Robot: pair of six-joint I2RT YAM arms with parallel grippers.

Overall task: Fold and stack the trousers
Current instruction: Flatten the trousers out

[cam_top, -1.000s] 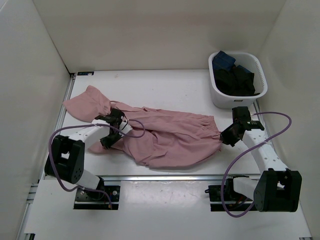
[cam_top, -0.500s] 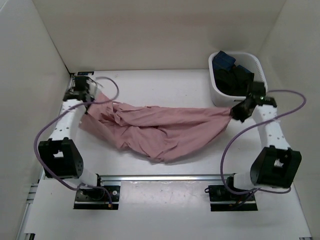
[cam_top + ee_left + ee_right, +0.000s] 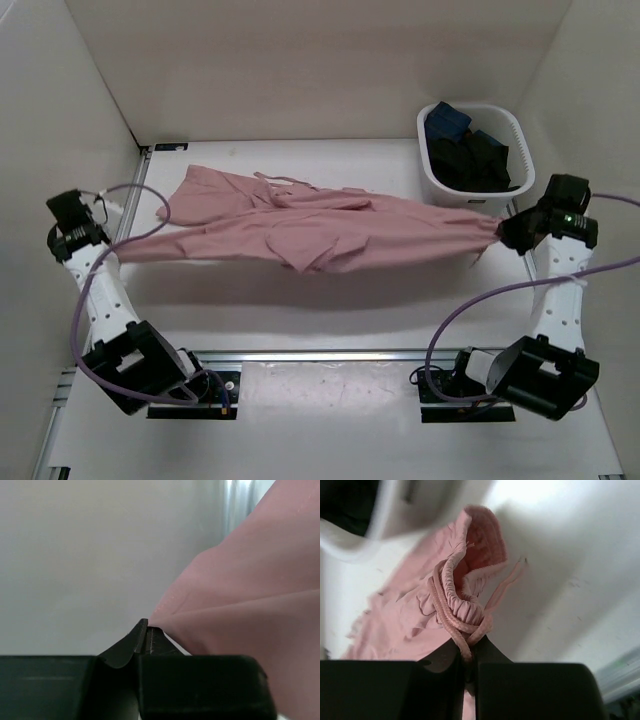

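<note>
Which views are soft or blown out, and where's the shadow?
Top external: sharp, evenly lit, soft shadow below the stretched dusty-pink thin fabric trousers. Left wrist: fabric too near, soft and featureless. Right wrist: gathered waistband crisp at the right gripper, white plastic basket blurred, top centre blown out.

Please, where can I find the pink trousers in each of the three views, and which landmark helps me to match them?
Top external: the trousers stretch across the table's middle, between the left gripper and the right gripper.
Left wrist: right half, pinched at the fingertips.
Right wrist: centre, gathered waistband clamped.
Landmark: the white basket, upper right from above, upper left in the right wrist view; not in the left wrist view.
</note>
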